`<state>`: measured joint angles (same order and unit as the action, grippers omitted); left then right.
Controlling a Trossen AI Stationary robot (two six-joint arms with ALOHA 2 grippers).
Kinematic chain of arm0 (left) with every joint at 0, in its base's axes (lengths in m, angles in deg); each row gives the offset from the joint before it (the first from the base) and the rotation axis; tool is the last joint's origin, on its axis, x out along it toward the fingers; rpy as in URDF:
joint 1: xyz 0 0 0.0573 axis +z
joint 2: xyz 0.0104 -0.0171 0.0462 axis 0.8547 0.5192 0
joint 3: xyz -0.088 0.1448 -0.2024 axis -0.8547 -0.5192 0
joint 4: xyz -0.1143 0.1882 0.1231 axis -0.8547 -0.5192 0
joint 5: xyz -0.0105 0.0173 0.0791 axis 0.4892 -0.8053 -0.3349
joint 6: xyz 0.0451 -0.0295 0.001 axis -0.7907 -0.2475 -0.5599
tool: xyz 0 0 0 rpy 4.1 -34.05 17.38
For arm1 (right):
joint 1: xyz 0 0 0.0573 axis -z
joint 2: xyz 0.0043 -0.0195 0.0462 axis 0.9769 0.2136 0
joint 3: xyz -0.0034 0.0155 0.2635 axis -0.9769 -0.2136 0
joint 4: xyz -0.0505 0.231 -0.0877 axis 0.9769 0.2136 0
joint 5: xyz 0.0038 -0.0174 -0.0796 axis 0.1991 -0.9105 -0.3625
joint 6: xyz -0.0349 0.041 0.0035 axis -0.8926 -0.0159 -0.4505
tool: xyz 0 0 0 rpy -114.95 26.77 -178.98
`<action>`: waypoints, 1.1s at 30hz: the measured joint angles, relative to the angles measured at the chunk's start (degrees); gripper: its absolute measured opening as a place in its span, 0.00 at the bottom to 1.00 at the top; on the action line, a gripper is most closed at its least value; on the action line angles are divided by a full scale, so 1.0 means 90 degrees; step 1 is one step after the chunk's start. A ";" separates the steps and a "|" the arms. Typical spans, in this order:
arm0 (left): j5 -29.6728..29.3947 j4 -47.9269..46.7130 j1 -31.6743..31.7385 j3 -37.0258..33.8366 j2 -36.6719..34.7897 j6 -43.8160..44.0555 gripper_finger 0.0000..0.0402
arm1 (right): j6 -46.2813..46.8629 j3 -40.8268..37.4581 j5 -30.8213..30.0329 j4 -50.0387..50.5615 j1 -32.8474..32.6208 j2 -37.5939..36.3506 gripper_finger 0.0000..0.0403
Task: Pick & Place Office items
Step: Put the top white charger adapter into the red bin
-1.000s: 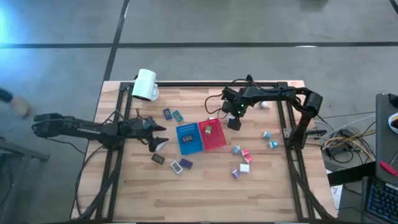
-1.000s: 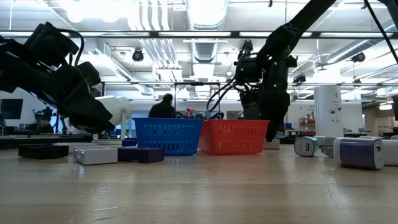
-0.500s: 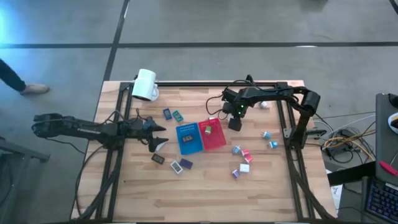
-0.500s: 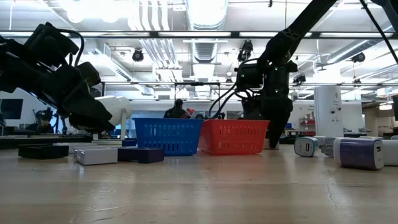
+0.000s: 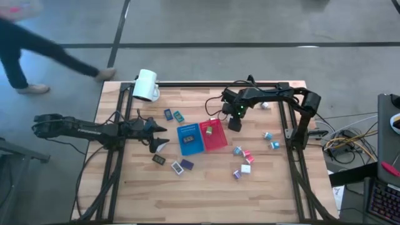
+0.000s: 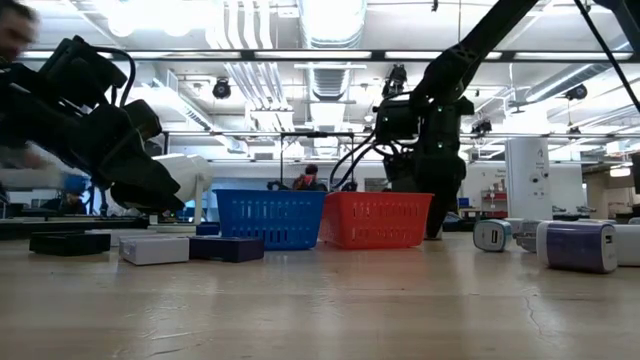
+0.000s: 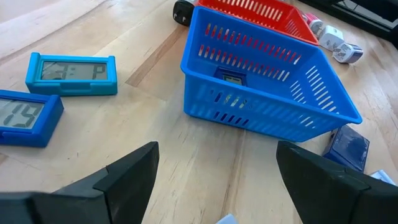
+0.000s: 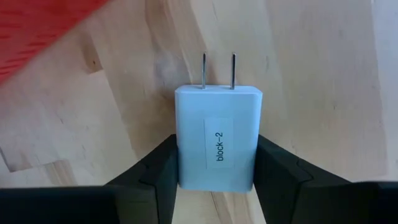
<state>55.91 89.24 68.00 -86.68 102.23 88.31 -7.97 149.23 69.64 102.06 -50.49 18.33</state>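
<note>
- Right gripper [image 8: 216,180] is down at the surface [image 5: 206,187], just beside the red basket [image 5: 213,135] on its far right side; jaws closed on a pale blue plug adapter [image 8: 217,137], both sides of its body touching the pads.
- Adapter has two metal prongs pointing away from the wrist, w/ a label reading "block-2" on its face.
- Left gripper [image 7: 216,180] hangs low over the surface, left of the blue basket [image 5: 188,139]; jaws wide open, nothing between them.
- Left wrist view: blue basket straight ahead w/ a small display unit [image 7: 231,78] inside; red basket touching it behind.
- Two small digital clocks sit side by side beyond the left jaws: a teal one [image 7: 72,73] and a dark blue one [image 7: 25,117], screens up.
- A dark blue flat piece [image 7: 347,147] lies near the blue basket's corner.
- High view: three flat items near the surface's front left: black [image 5: 159,159], white [image 5: 177,167], dark purple [image 5: 187,165].
- Cluster of small adapters right of the red basket: teal [image 5: 238,150], pink [image 5: 247,156], white [image 5: 245,168], purple [image 5: 237,174]; two more teal ones [image 5: 270,140] farther right.
- Red basket holds a yellowish piece [image 5: 208,131].
- White mug [image 5: 145,85] stands at the far left corner.
- A person [image 5: 37,50] is on the floor beyond the surface, blurred.
</note>
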 joint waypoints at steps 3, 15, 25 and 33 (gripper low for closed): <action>0.0000 -0.0025 0.0000 0.0000 0.0000 0.0000 0.82 | -0.0031 0.0090 -0.0088 0.0149 -0.0009 -0.0130 0.38; 0.0000 -0.0097 -0.0002 0.0000 0.0000 0.0000 0.82 | -0.0070 0.0709 -0.0258 0.0761 -0.0211 -0.1358 0.38; -0.0002 -0.0095 0.0000 0.0000 -0.0002 0.0000 0.82 | 0.0025 0.0665 0.0288 0.0360 -0.1075 -0.1895 0.38; -0.0002 -0.0092 -0.0002 0.0000 -0.0002 0.0000 0.82 | 0.0267 0.0748 0.0568 0.0126 -0.1619 -0.1568 0.38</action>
<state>55.89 88.41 67.99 -86.68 102.20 88.31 -5.56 155.96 74.75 103.19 -65.06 4.22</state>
